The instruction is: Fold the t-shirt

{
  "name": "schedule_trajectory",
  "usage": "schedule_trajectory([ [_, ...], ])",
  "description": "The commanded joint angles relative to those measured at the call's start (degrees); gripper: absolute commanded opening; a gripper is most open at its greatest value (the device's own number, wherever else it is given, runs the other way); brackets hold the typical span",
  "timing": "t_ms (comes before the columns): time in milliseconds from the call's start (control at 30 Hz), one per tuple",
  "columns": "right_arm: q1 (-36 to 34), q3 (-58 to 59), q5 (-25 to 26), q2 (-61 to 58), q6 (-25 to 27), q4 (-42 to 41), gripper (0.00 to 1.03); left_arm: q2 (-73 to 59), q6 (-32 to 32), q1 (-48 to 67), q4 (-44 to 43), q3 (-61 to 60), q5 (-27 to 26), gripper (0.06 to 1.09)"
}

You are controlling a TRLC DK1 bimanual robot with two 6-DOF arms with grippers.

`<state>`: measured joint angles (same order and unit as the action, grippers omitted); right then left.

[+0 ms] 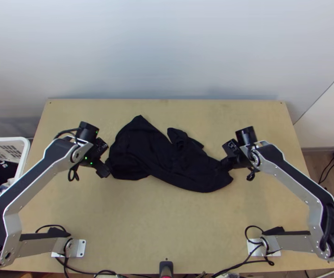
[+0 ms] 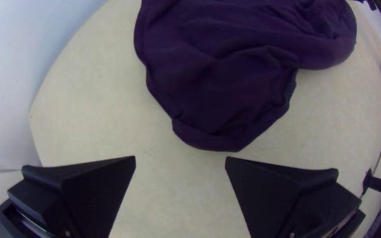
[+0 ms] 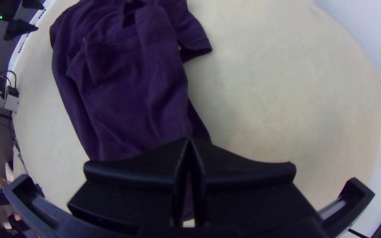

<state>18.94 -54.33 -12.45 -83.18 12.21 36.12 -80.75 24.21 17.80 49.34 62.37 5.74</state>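
A dark t-shirt [image 1: 167, 160] is seen lying bunched and wrinkled across the middle of a light wooden table [image 1: 143, 222], with a short flap [image 1: 178, 135] spread out on its far side. The left gripper [image 1: 108, 161] is held just beside the shirt's left end, its two wide black fingers apart, with bare tabletop seen between them. The right gripper [image 1: 222, 166] is placed over the shirt's right end, its fingers together; whether any cloth is pinched cannot be told. At the far left, clothes are held in a white basket [image 1: 26, 147].
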Motion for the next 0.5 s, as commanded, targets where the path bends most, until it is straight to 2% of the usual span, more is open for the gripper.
schedule_trajectory([
  [0, -1.27, -3.33, 0.05, 4.78, -2.19, 2.38, 0.03, 2.53, 1.81, 5.31, -4.43, -3.75, -0.02, 1.04],
  [233, -2.06, -10.10, 0.32, 11.72, -5.00, 6.86, 0.03, 1.30, 2.07, 9.18, -6.01, -4.54, -0.02, 1.04],
  [333, -4.61, -10.01, 1.99, 15.59, -6.58, 6.86, 0.03, 1.30, 3.13, 12.70, -6.98, -5.68, 0.68, 1.04],
  [467, -11.20, -8.08, 2.96, 20.33, -6.76, 6.86, 0.03, 0.86, 5.41, 15.24, -12.16, -7.88, 4.81, 1.04],
])
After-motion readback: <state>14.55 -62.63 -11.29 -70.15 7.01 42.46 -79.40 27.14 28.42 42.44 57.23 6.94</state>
